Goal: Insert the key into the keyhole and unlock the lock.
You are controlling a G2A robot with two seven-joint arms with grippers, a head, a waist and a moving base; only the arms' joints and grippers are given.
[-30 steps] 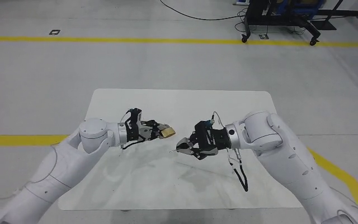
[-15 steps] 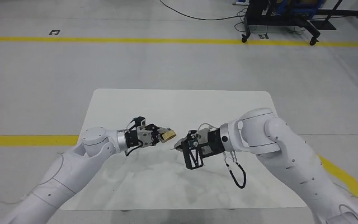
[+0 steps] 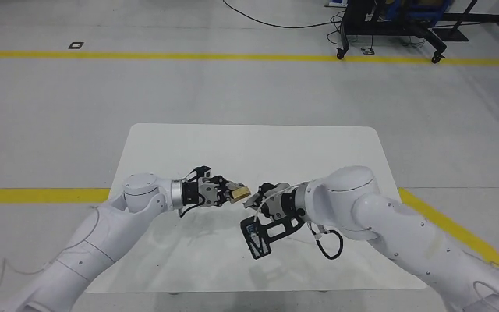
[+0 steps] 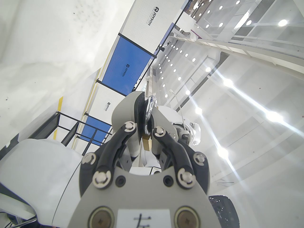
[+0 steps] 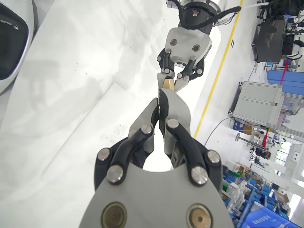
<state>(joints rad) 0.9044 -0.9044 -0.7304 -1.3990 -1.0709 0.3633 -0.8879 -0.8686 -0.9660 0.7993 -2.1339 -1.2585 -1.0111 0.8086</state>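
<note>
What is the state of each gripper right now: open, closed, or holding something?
Left gripper: fingers closed, holding the lock.
Right gripper: fingers closed, holding the key.

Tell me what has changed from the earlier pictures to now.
The right gripper turned at the wrist and carried the key toward the lock; the left gripper brought the lock nearer, closing the gap. Both grips stayed shut; the table is unchanged.

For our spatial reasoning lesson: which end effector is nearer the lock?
Left. The left end effector grips the lock; the right end effector holds the key right by it.
</note>
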